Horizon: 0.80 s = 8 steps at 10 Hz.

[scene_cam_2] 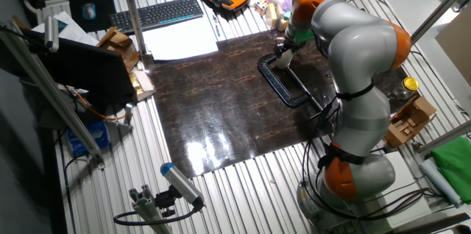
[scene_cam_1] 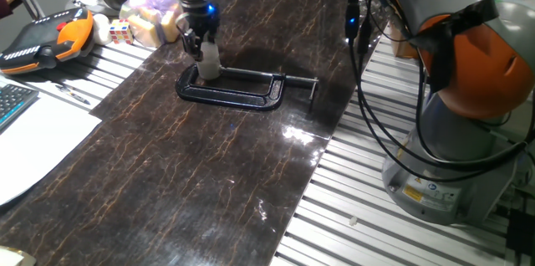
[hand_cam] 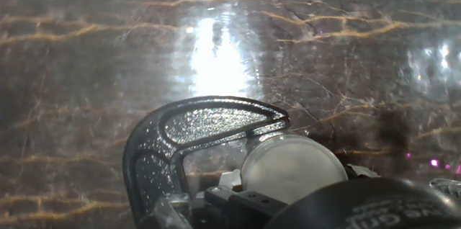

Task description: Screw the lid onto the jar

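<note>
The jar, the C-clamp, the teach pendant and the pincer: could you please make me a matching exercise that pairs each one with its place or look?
Things:
1. jar
2. C-clamp
3. teach pendant
4. pincer

Descriptions:
A. black, lying flat on the dark marbled mat
B. hanging right over the jar
C. whitish, upright at the clamp's curved end
D. orange and black, off the mat

Pairs: 1-C, 2-A, 3-D, 4-B

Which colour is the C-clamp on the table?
The C-clamp is black; it shows best in one fixed view.
</note>
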Each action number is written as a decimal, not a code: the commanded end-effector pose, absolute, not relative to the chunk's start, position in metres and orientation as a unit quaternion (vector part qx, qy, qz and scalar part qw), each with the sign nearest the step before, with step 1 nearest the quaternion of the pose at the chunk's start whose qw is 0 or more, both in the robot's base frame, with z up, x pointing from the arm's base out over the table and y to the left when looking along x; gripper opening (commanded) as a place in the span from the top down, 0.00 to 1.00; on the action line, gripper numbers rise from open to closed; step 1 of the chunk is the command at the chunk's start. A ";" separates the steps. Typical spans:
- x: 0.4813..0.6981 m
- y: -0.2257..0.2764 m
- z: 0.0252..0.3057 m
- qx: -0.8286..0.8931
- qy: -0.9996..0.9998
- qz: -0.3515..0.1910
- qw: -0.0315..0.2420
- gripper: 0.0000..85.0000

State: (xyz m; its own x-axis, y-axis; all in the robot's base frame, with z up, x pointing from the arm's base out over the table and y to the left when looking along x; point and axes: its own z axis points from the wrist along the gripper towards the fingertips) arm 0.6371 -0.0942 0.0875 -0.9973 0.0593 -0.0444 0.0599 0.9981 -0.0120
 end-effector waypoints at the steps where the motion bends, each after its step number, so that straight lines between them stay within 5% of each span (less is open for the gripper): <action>1: 0.637 -0.094 0.087 0.046 0.999 -0.007 0.022 0.18; 8: 0.637 -0.094 0.087 0.168 0.986 -0.008 0.020 0.18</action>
